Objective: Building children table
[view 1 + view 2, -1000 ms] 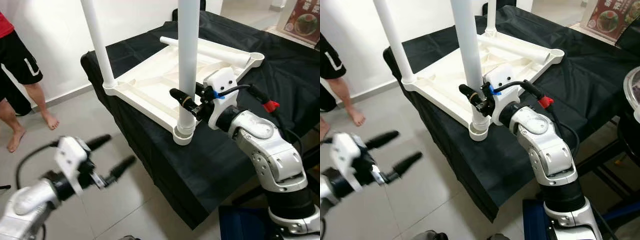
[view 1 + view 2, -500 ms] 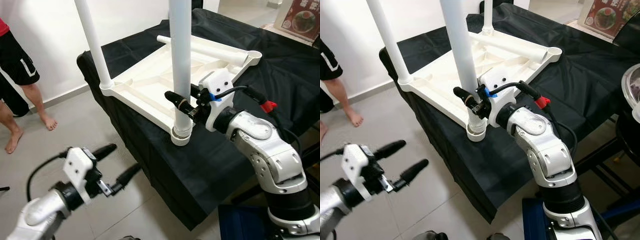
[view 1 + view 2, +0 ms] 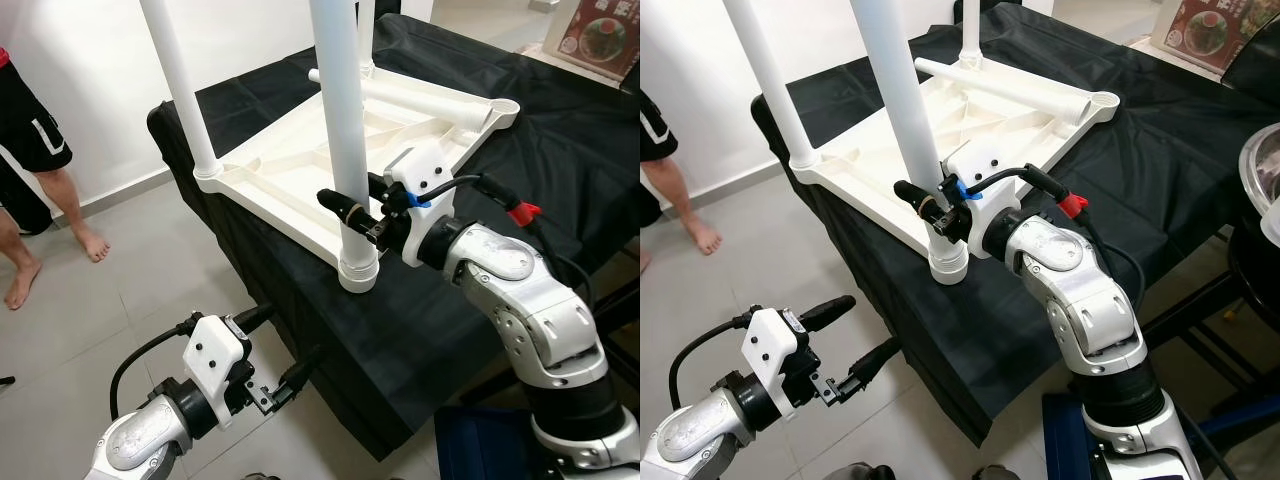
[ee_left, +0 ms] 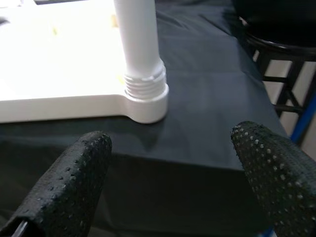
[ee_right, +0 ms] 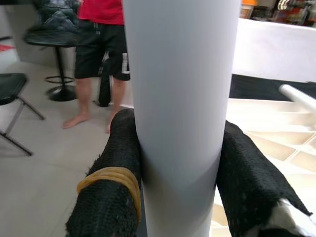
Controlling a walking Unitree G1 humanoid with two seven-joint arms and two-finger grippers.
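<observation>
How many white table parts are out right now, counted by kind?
Upright legs: 3, the front one clamped in the right gripper, one at the left corner, one at the back
Leg lying flat: 1
Tabletop: 1, upside down
Total: 5

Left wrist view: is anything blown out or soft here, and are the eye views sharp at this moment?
Left wrist view: the white tabletop is overexposed, detail lost; the near fingers are slightly soft. Eye views: sharp, evenly lit, no motion blur on the left gripper. Right wrist view: the gripped table leg looms close, evenly grey.
</observation>
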